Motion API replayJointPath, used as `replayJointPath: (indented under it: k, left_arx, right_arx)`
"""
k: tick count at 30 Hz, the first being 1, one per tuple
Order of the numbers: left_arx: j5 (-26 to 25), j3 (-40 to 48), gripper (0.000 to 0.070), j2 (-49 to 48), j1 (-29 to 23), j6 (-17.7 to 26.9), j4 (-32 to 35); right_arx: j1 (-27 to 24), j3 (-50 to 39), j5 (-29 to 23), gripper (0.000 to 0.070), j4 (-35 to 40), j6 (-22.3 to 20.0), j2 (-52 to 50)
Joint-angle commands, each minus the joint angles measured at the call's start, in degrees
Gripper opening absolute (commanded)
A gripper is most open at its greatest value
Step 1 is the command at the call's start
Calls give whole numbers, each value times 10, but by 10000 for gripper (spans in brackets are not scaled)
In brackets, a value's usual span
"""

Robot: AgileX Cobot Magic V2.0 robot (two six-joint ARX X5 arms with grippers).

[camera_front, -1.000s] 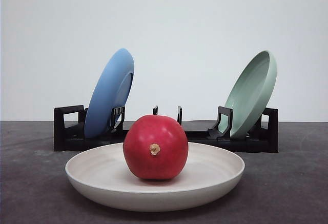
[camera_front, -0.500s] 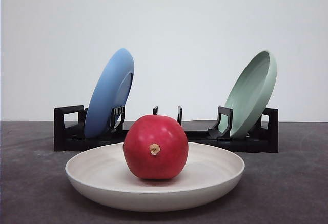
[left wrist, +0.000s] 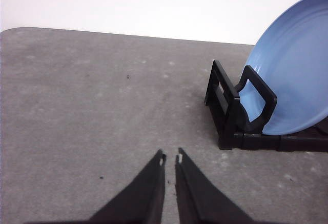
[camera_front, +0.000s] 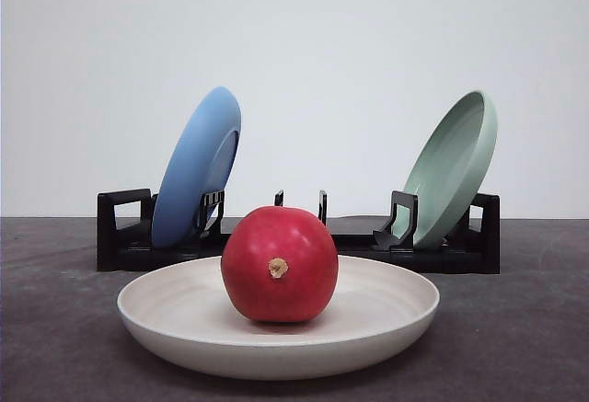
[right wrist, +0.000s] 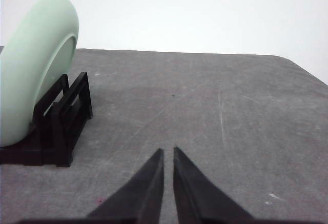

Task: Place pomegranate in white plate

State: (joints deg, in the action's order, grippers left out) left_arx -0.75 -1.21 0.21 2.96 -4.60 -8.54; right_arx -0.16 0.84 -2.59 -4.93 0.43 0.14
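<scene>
The red pomegranate (camera_front: pixel 279 264) rests in the middle of the white plate (camera_front: pixel 175 315), its tan nub facing the front camera. The plate lies flat on the grey table near the front. In the left wrist view my left gripper (left wrist: pixel 170 158) is shut with nothing in it, over bare table beside the rack's blue-plate end. In the right wrist view my right gripper (right wrist: pixel 167 152) is shut and empty too, above bare table near the rack's green-plate end.
A black dish rack (camera_front: pixel 124 236) stands behind the white plate. A blue plate (camera_front: pixel 195 167) leans in its left slot and a pale green plate (camera_front: pixel 451 167) in its right slot. The blue plate (left wrist: pixel 294 75) and green plate (right wrist: pixel 33 62) also appear in the wrist views.
</scene>
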Motion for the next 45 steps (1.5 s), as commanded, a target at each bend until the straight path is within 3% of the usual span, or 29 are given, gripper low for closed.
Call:
replayJointPath:
  k: [1,45]
  left_arx:
    - [1,5,17,0,0,-4,7]
    - [1,5,17,0,0,-4,7]
  right_arx:
    - [-1,-2,1,29,7,7,1]
    - [-1,-2,1,29,7,7,1]
